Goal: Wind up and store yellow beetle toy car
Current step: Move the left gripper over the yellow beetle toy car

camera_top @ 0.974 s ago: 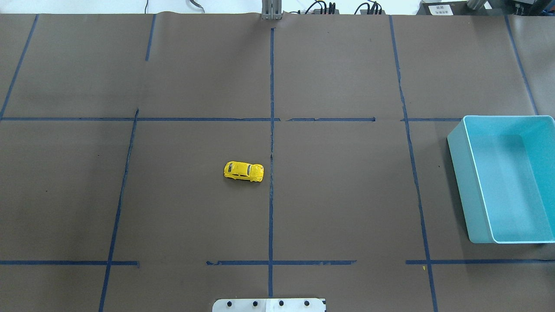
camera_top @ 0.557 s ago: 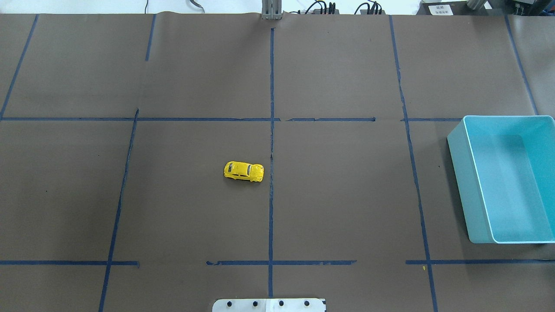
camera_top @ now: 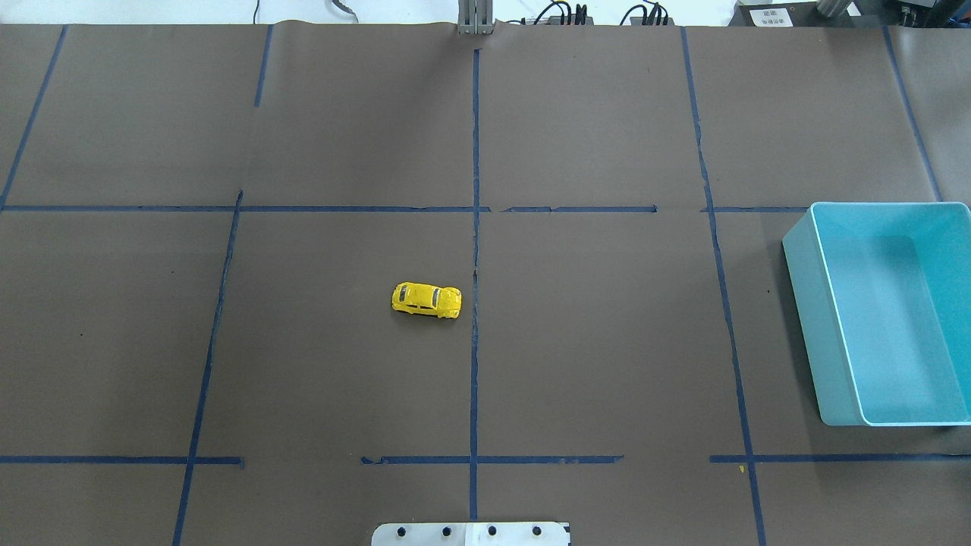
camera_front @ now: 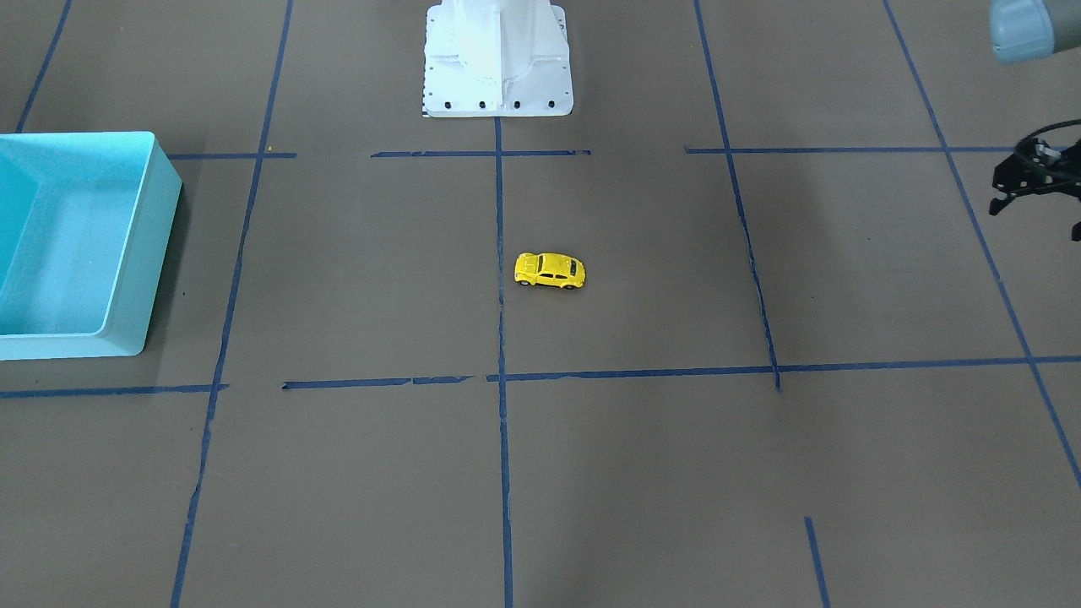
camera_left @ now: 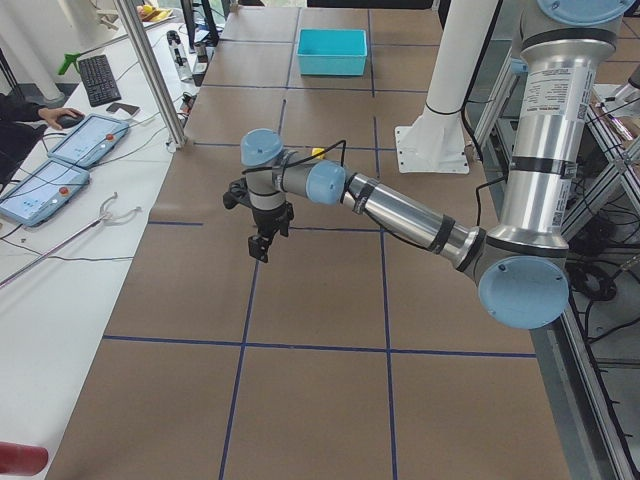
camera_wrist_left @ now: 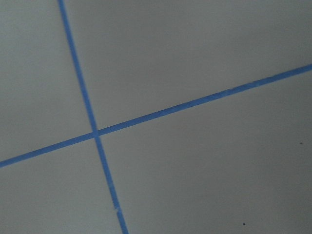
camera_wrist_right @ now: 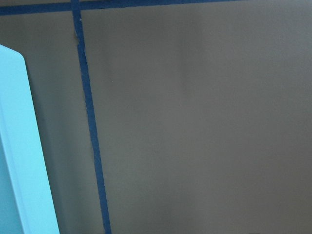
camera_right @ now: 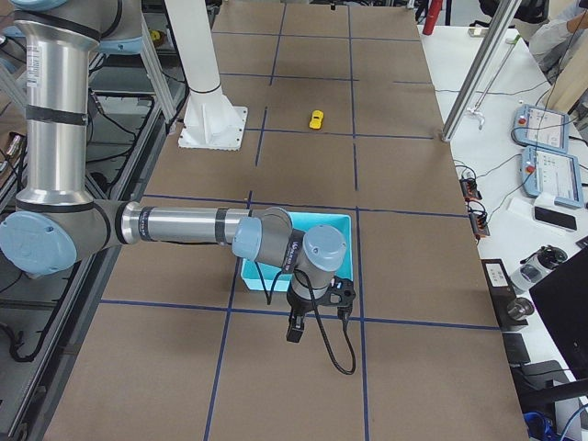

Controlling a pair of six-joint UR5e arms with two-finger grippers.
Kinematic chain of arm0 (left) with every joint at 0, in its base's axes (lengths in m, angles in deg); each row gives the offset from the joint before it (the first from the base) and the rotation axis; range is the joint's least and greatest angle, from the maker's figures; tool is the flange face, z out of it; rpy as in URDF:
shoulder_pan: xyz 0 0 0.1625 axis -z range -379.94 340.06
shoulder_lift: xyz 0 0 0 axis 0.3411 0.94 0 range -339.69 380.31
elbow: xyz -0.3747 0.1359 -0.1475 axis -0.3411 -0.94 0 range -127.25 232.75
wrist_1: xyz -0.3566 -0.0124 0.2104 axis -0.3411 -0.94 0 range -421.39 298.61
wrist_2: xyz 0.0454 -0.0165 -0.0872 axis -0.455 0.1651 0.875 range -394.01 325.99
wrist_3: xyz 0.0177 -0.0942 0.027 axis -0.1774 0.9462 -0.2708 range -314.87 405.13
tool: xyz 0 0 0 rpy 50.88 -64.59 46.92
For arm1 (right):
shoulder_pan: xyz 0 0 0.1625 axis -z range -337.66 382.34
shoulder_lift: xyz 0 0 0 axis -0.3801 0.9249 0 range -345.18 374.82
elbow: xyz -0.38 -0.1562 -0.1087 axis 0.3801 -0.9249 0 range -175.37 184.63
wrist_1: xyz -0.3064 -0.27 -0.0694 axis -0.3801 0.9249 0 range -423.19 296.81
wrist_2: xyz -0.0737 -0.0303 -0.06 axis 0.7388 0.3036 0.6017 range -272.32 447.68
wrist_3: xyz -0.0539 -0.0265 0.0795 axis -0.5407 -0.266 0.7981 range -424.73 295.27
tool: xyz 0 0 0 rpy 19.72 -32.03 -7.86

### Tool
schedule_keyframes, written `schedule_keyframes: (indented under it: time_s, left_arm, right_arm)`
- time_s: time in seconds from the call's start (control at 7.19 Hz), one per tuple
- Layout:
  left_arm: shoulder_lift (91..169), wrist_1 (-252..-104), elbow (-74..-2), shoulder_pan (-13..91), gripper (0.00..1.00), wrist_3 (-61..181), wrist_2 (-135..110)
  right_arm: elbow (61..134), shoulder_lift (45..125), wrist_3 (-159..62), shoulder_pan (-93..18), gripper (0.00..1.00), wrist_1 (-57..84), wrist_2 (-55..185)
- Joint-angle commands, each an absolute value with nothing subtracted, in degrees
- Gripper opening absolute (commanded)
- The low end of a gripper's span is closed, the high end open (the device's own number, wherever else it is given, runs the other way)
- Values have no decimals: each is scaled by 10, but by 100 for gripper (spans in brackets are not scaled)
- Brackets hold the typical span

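The yellow beetle toy car (camera_top: 426, 300) stands on its wheels near the middle of the brown table, just left of the centre tape line; it also shows in the front view (camera_front: 550, 270) and both side views (camera_left: 317, 153) (camera_right: 316, 119). My left gripper (camera_left: 262, 245) hangs above the table far off to the left of the car; only a black part of it shows at the front view's edge (camera_front: 1034, 181), and it is open. My right gripper (camera_right: 294, 331) hangs just outside the turquoise bin (camera_top: 804, 303); it is open.
The turquoise bin (camera_front: 156, 236) is empty at the table's right end; its wall shows in the right wrist view (camera_wrist_right: 14, 146). The robot's white base (camera_front: 498, 59) stands at the near middle edge. Blue tape lines (camera_wrist_left: 95, 133) grid the table.
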State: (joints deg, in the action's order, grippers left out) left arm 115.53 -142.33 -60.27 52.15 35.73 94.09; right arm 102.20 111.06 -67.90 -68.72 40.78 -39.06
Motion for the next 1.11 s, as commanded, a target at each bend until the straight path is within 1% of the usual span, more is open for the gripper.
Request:
schedule_keyframes:
  time_s: [0.0, 0.14, 0.28, 0.42, 0.7, 0.97]
  left_arm:
    - [1194, -1423, -673, 427, 100, 231, 905]
    - [1249, -1423, -663, 345, 100, 182, 904]
    - [1279, -1423, -658, 300, 100, 175, 903]
    - [1296, -1436, -652, 266, 100, 168, 902]
    - [1321, -1440, -639, 201, 100, 46, 824]
    - [1411, -1444, -555, 185, 100, 51, 825]
  right_arm:
    - [1022, 1111, -679, -687, 100, 408, -391]
    - [1017, 1111, -678, -687, 100, 408, -391]
    - [1017, 1111, -678, -687, 100, 408, -391]
    - [1017, 1111, -678, -687, 100, 408, -391]
    - [1016, 1110, -678, -686, 100, 408, -391]
    - [1016, 1110, -678, -687, 100, 408, -391]
